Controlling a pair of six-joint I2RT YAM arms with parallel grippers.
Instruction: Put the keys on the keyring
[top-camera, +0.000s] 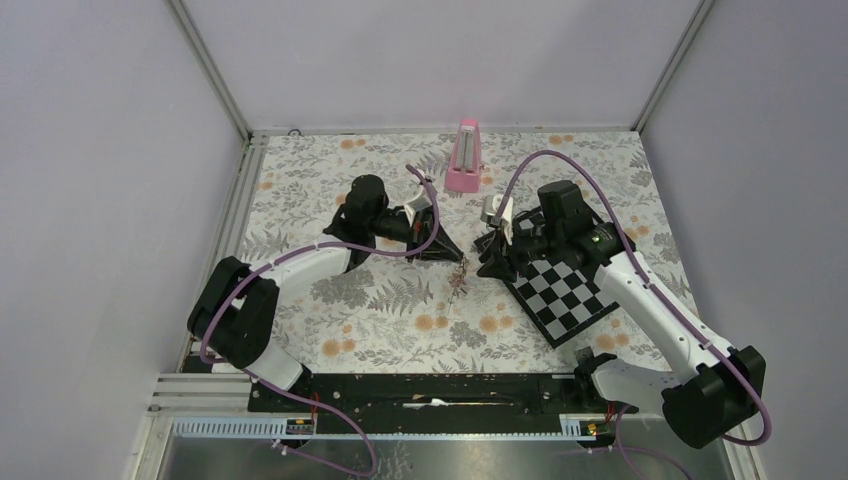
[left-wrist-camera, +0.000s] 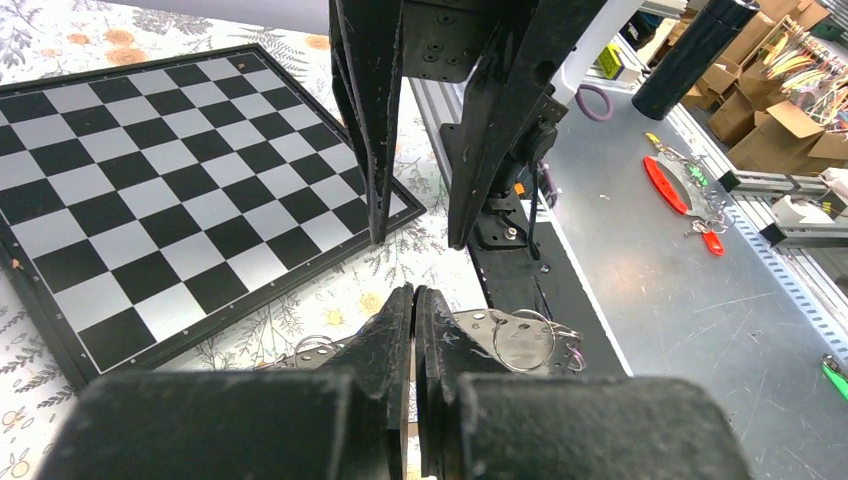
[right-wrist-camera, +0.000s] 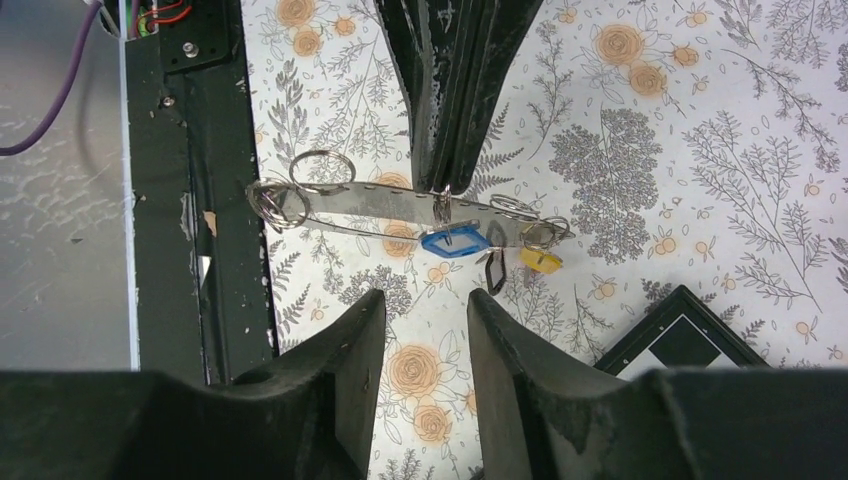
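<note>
Keyring (right-wrist-camera: 380, 203): flat grey strap lying roughly level, silver rings at both ends, held mid-table between the two arms. Left gripper (left-wrist-camera: 413, 300) is clamped on the strap near its middle, fingers pressed together, with strap sticking out either side of the pinch. Blue key (right-wrist-camera: 452, 243) sits just under the strap beside the pinch point. Yellow key (right-wrist-camera: 540, 260) is at the far ringed end, touching or just beside the rings there. Can't tell whether either key is threaded on a ring. There's a small dark piece between the two keys, too small to identify.

Right gripper (right-wrist-camera: 425, 300) is partly open, holding nothing. It faces the strap side-on and is near it but not touching.

Clearances:
- Board (top-camera: 565, 295), checkered: its left corner is near the keyring on the right arm's side, and the right gripper sits over that corner edge.
- Rail (right-wrist-camera: 200, 200), black, along the near table edge. In the right wrist view the strap's double-ring end lines up over its edge. From the top view the keyring is well apart from it.
- Pink block (top-camera: 465, 155): upright at the back edge, well apart from both grippers.
- Cloth (right-wrist-camera: 700, 150), floral, shows bare around the keyring on the left-arm side and toward the rail.
</note>
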